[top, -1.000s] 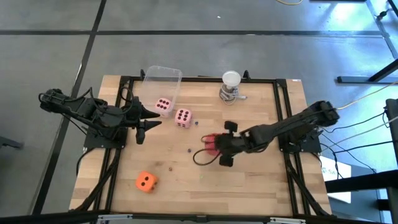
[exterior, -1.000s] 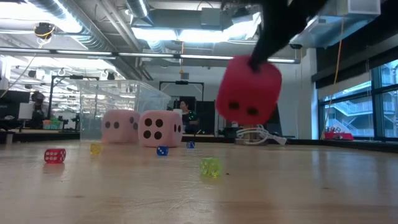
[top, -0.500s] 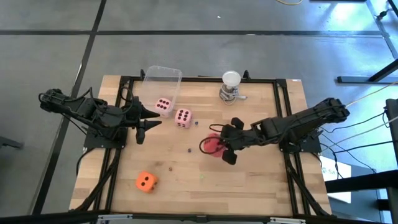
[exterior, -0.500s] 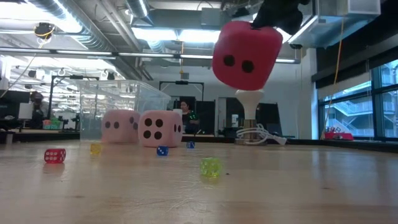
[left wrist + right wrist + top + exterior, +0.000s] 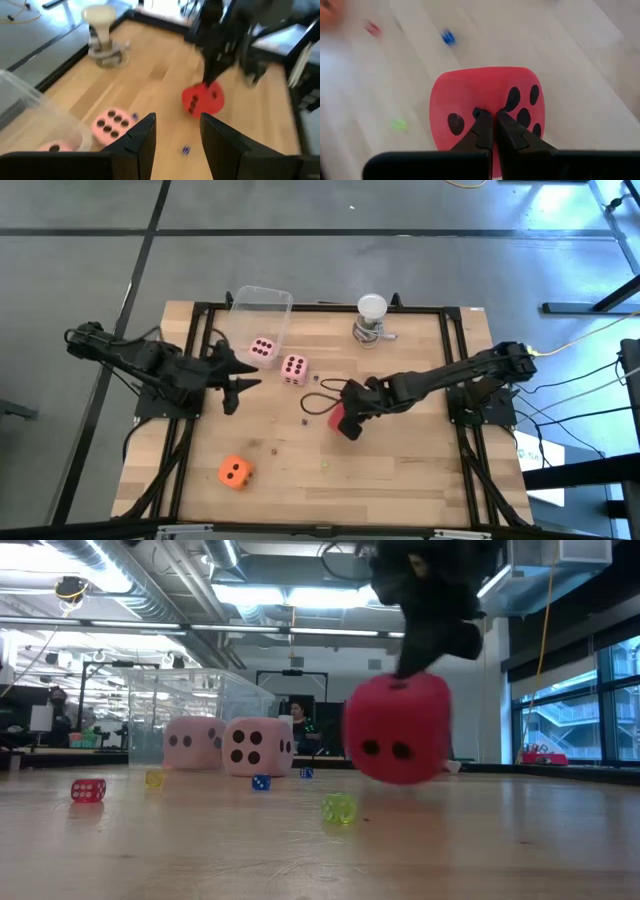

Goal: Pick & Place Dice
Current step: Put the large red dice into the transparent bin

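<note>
Lowered from its earlier height, the soft red cube with dark pips (image 5: 397, 728) now hangs close above the wooden surface (image 5: 400, 460) and is still near the middle of it, carried by the right hand (image 5: 493, 122). That hand is pinched fully together on a fold of the cube's top face — a nip of fabric rather than a grasp around the body, which suits something this squashy and leaves the cube dangling below the fingertips. In the low view its underside looks just clear of the surface, though I cannot tell whether it touches. Just beyond it lie the two pale pink pipped cubes (image 5: 294, 367), (image 5: 262, 349), one of them beside the clear plastic bin (image 5: 262, 305) at the far edge, probably the place the dice are meant for. The left hand (image 5: 236, 387) waits near those pink cubes, its fingers (image 5: 137, 137) part-way apart and holding nothing. Well apart, near the front edge, sits the orange pipped cube (image 5: 234, 471). A white round-topped object on a metal base (image 5: 372, 319) stands at the back, and a few tiny coloured dice (image 5: 338, 808) are scattered between.
</note>
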